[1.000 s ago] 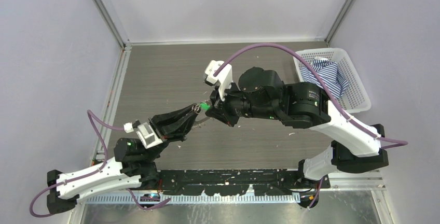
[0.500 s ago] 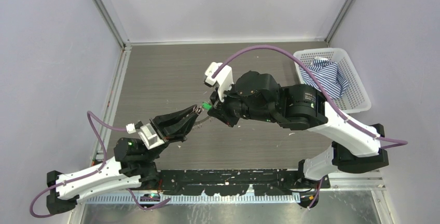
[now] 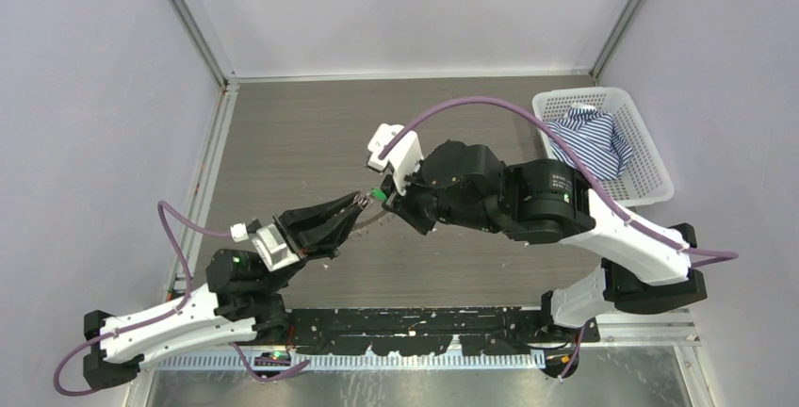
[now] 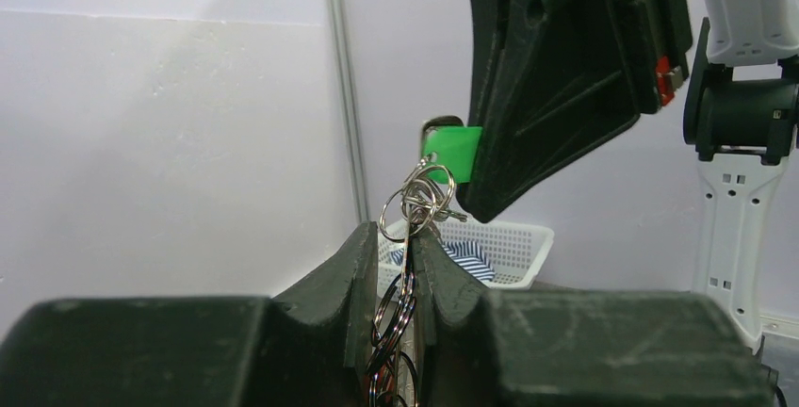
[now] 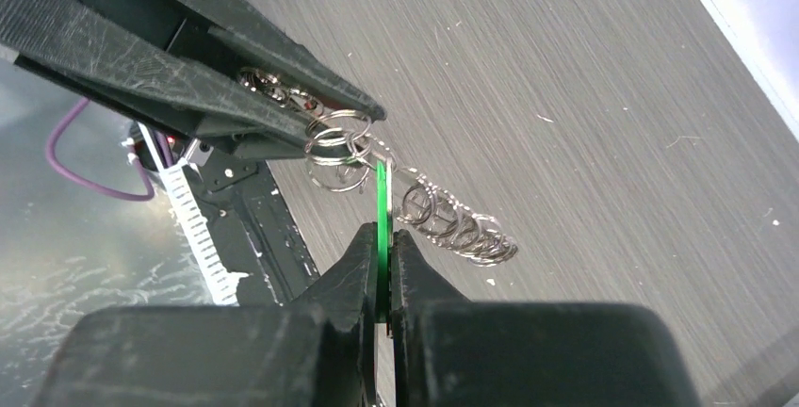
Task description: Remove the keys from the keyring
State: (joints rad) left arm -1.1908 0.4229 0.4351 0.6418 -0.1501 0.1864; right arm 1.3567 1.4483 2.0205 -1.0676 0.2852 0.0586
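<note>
From above, the left fingers [image 3: 350, 207] and right fingers [image 3: 386, 202] meet tip to tip over the middle of the counter [image 3: 283, 134], with the keyring [image 3: 361, 201] and the green-headed key [image 3: 375, 194] held in the air between them. In the left wrist view, the left fingers [image 4: 363, 261] are pressed together on the keyring's [image 4: 415, 204] wire loops, just below the green-headed key [image 4: 450, 151] that juts from the right fingers [image 4: 528, 115]. In the right wrist view, the right fingers [image 5: 363, 261] pinch the green-headed key [image 5: 381, 200] edge-on, the keyring [image 5: 337, 148] sits at the left fingers' [image 5: 283, 77] tips, and the silvery rings [image 5: 462, 228] trail off in a string above the counter [image 5: 584, 96].
</note>
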